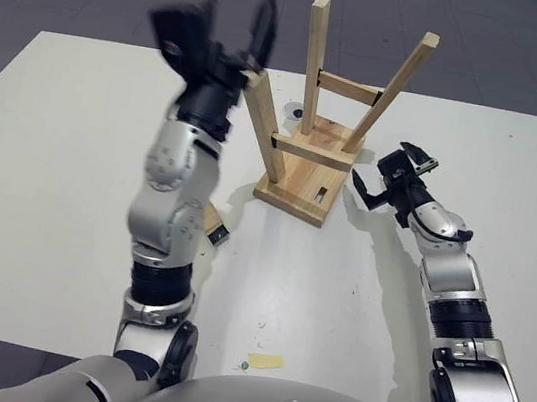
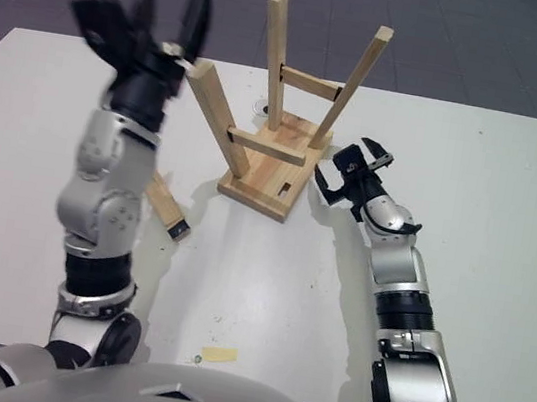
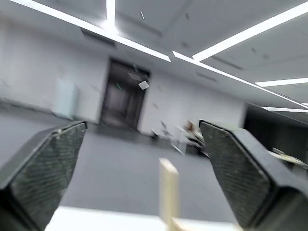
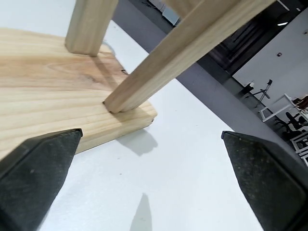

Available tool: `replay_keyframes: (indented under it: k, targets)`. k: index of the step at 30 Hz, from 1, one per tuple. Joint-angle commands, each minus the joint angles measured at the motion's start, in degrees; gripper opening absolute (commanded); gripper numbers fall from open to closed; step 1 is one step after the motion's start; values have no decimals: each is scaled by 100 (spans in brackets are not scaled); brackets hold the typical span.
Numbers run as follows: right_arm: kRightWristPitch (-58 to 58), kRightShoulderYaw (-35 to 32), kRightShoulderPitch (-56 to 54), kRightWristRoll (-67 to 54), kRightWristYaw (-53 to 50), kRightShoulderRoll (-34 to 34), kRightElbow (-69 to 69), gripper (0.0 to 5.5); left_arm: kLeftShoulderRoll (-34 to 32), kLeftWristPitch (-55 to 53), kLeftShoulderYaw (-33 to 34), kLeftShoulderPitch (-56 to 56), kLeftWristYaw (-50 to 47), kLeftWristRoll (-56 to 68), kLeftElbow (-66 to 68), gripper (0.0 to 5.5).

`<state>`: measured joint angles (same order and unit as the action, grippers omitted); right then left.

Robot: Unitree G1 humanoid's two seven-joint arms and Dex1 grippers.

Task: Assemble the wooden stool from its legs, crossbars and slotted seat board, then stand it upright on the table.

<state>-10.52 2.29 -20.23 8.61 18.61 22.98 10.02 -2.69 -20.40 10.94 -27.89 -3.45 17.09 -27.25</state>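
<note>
Standing upside down near the middle of the bench, the stool rests on its seat board. Three legs point up, two of them tied by a crossbar; a second crossbar has one end free. One slot in the board appears vacant. A loose leg lies flat on the bench beside the left arm, partly hidden by it.

The stool is judged light, rigid and dry to grip. The joints look push-fitted, so lifting by one leg alone could work it loose. The best hold is the seat board's edges, or a leg close to its base.

The left end effector is raised with fingers spread wide, just beside the top of the nearest leg, gripping nothing. The right end effector sits low and released, just beside the board's right edge, not touching it.
</note>
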Motion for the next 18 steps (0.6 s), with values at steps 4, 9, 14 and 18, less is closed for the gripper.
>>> replay_keyframes:
  k: [4,9,14,18]
  targets:
    - [-197,-705,-96,-438,-128,137,-703,540,-363,-2517,948,923,-539,625,-624,536]
    - [-260,-809,117,-423,-212,157,-880,540,195,-3768,1048,1497,-956,1061,-901,536]
    - [-328,-751,296,-428,-352,11,-1104,540,556,-4530,876,1437,-1201,1074,-592,536]
    - [-291,-719,312,-455,-437,-105,-1206,540,458,-5125,661,1325,-1371,799,-206,536]
